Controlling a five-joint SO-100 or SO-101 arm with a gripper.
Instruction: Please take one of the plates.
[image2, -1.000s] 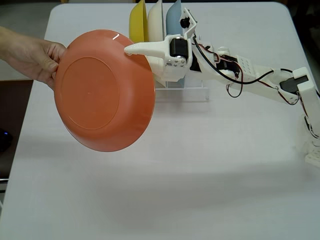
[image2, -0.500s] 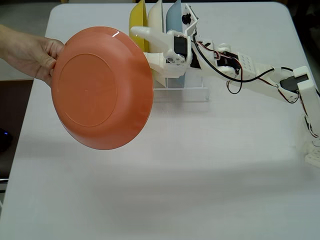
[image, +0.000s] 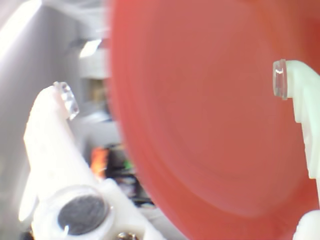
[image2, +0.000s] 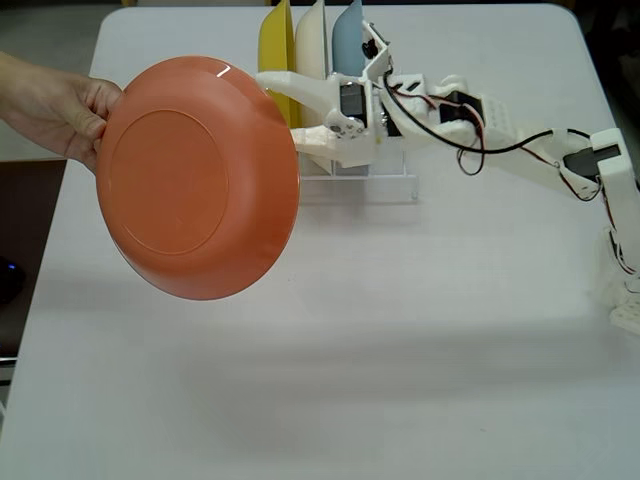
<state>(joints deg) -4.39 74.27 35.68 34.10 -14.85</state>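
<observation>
The orange plate (image2: 200, 175) is held up on its edge by a person's hand (image2: 50, 105) at the left of the fixed view, its underside with the base ring facing the camera. In the wrist view the plate (image: 210, 130) fills the right side, blurred and close. My gripper (image2: 285, 110) is open at the plate's right rim. In the wrist view the gripper (image: 172, 89) has one white finger (image: 50, 135) left of the plate's edge and the other finger (image: 300, 95) in front of its face. I see no finger pressing on the plate.
A clear rack (image2: 380, 185) at the table's back holds a yellow plate (image2: 277, 40), a cream plate (image2: 312, 35) and a light blue plate (image2: 347, 35) upright. My arm (image2: 520, 150) reaches in from the right over the white table (image2: 400, 350).
</observation>
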